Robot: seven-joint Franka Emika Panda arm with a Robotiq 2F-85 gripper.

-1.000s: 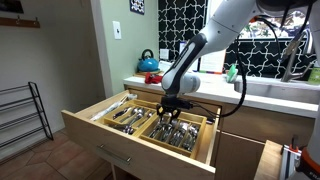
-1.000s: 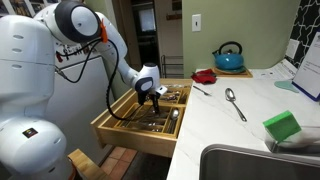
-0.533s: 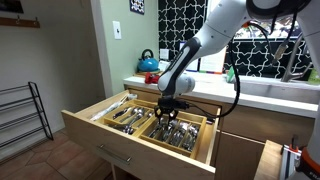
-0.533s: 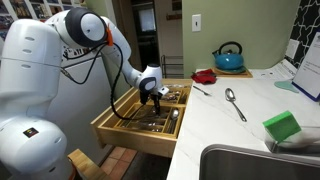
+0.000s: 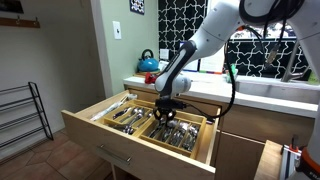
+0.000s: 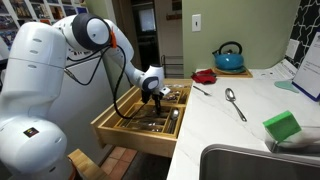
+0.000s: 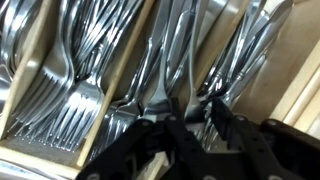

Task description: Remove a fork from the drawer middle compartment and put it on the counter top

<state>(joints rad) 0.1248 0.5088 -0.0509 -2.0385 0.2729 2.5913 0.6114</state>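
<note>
Over the wide light-wood drawer (image 5: 120, 145), in an exterior view, the black pincer (image 5: 168, 109) hangs low among the cutlery. A blue kettle (image 5: 148, 63) stands on the pale off-white tabletop (image 5: 275, 100).

In an exterior view, a silver spoon (image 6: 234, 103) and a green sponge (image 6: 282, 126) lie on that tabletop.

In the wrist view, dark fingers (image 7: 172, 135) straddle silver handles in the middle compartment (image 7: 165, 60). Whether they clench anything cannot be told.

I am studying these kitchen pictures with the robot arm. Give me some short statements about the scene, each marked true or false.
1. The drawer is pulled open. True.
2. The sponge near the sink is red. False: it is green.
3. A blue kettle stands on the counter top. True.
4. The gripper hangs over the counter top. False: it is down in the drawer, low over the cutlery.
</note>
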